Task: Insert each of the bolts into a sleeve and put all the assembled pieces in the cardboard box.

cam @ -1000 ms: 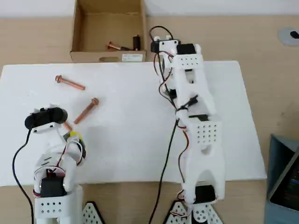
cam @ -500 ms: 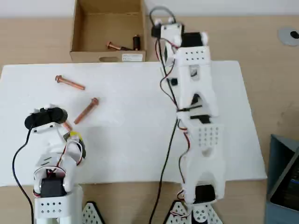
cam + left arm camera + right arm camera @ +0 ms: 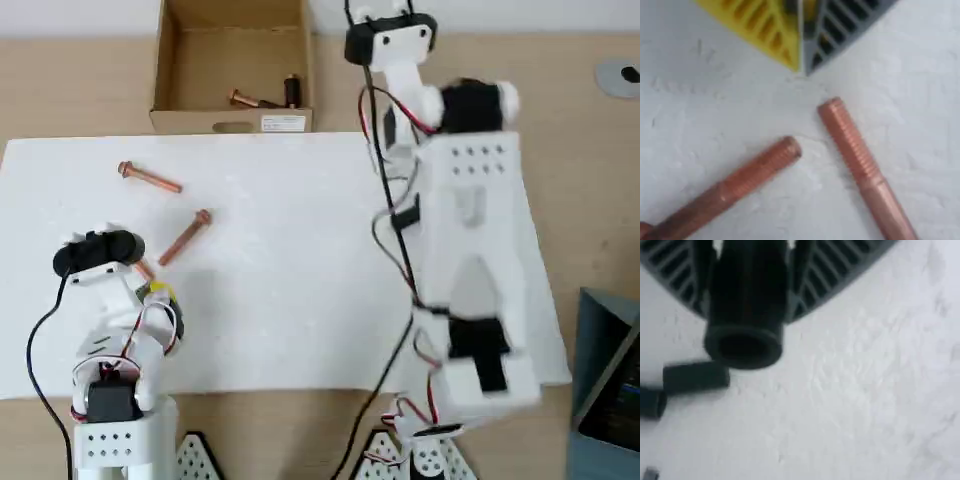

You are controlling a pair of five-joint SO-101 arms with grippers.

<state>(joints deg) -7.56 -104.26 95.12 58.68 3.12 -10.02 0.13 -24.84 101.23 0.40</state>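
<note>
Right wrist view has the right tool (image 3: 749,275) clamped around a black sleeve (image 3: 744,340) just above the white mat (image 3: 865,390), two loose sleeves (image 3: 696,376) lying nearby, while the left tool (image 3: 801,55), tips pressed together, hangs over two copper bolts (image 3: 740,180) near the surface's (image 3: 560,90) left edge, the cardboard box (image 3: 160,70) at its far edge.

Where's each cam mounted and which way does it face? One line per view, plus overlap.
High view: fixed overhead, looking down on white mat, cardboard box, left arm and right arm.
Left wrist view: on the left arm, facing the mat; shut fingers near two bolts.
Right wrist view: on the right arm, facing the mat; fingers grip a sleeve, loose sleeves nearby.
Shared: high and left wrist views both show those bolts.
</note>
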